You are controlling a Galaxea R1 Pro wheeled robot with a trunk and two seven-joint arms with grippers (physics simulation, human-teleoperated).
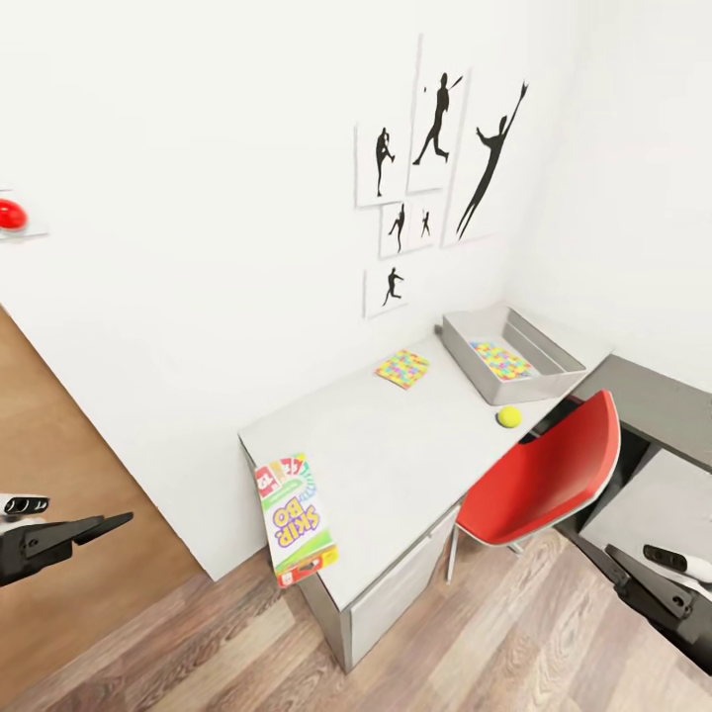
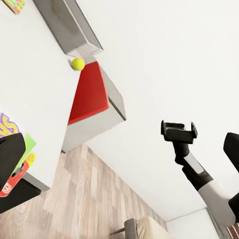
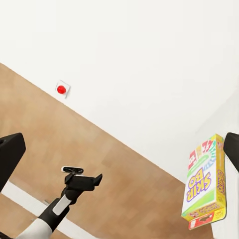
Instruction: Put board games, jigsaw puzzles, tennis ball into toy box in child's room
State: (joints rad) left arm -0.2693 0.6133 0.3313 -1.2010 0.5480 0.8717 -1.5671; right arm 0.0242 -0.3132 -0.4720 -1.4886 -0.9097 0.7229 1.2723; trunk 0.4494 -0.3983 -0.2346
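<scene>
The SKIP-BO board game lies on the table's near left corner, overhanging the edge; the right wrist view also shows the board game. One jigsaw puzzle lies mid-table and another jigsaw puzzle sits inside the grey toy box at the far end. The tennis ball rests beside the box. My left gripper hovers open left of the table over the floor. My right gripper is open, low beside the red chair. The other board games are out of view.
A red chair is tucked at the table's right side. A lower dark grey cabinet stands against the right wall. Silhouette pictures hang above the table. A red button is on the left wall. Wood floor lies in front.
</scene>
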